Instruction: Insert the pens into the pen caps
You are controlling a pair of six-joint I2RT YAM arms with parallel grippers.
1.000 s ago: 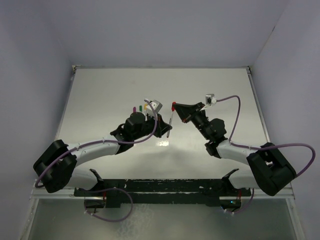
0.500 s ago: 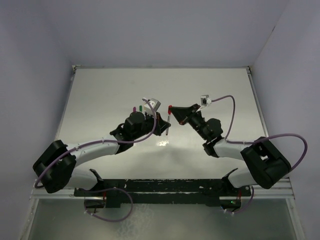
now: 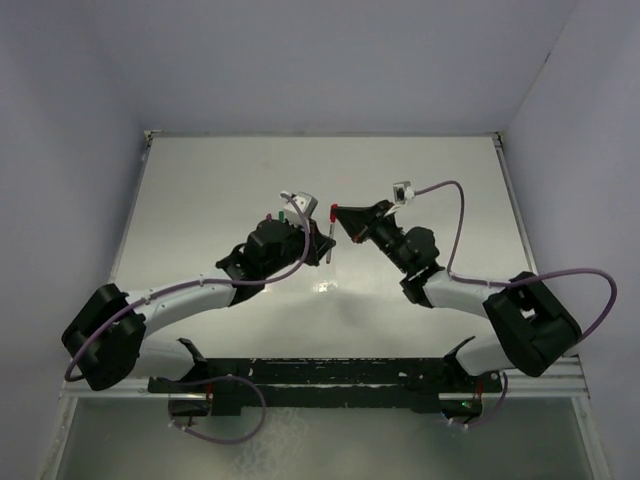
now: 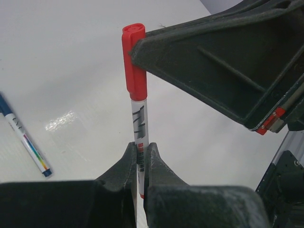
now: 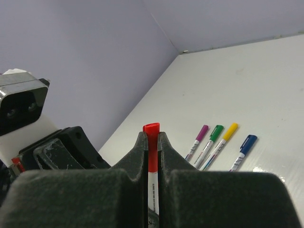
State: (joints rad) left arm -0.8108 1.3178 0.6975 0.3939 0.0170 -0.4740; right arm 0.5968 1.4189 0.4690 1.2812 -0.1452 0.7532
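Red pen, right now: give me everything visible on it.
The red pen has a thin white, plastic-looking barrel with dark print and a small red band. Its red cap sits on the top end and looks seated. It stands upright in the left wrist view. The left hand pinches the lower barrel and the right hand clamps the cap.

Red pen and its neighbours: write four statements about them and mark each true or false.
1. The left pincer grips the red pen by its barrel. True.
2. The right pincer hangs open, clear of the red cap. False: it is shut on the red cap.
3. The purple pen, green pen, yellow pen and blue pen lie capped on the table. True.
4. The red pen lies flat on the table. False: both pincers hold it.
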